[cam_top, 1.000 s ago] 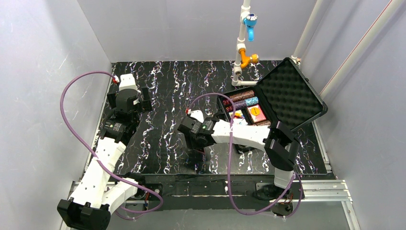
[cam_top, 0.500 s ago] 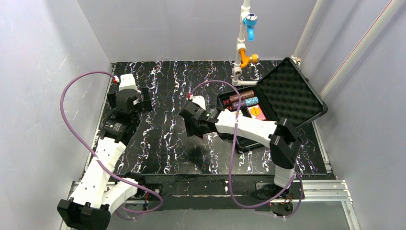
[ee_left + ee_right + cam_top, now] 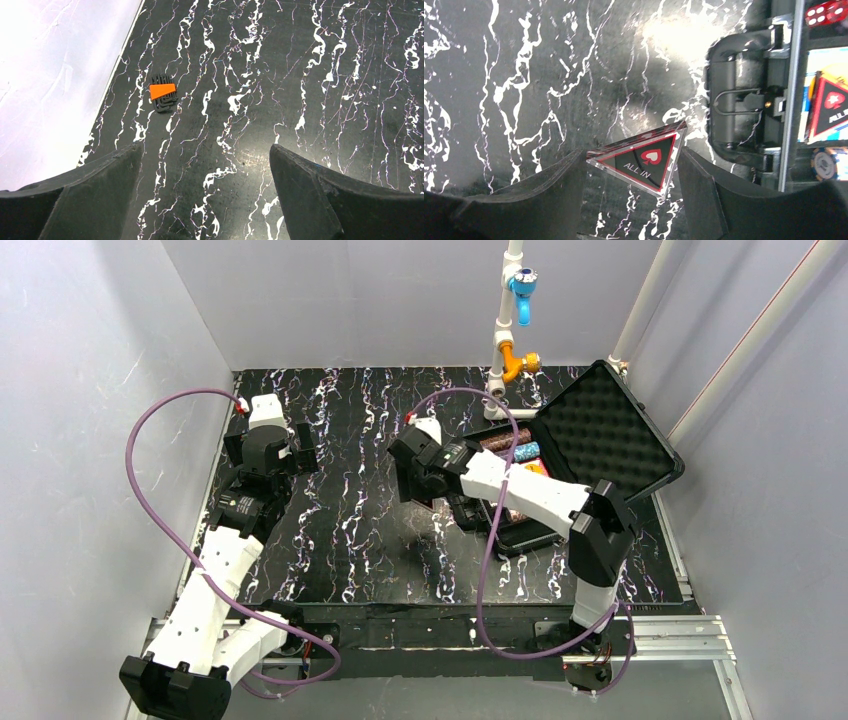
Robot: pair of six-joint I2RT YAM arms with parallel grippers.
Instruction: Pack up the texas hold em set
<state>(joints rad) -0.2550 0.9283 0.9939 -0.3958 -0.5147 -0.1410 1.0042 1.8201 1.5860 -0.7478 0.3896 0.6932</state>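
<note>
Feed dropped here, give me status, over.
Right end effector shut on ALL IN marker, beside open case. Left end effector open, empty. Black-orange item lies near left wall.

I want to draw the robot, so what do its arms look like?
The left arm and right arm have chunky white shells with black joints. A purple cable loops along each. Their fingers are broad, matte black wedges.
</note>
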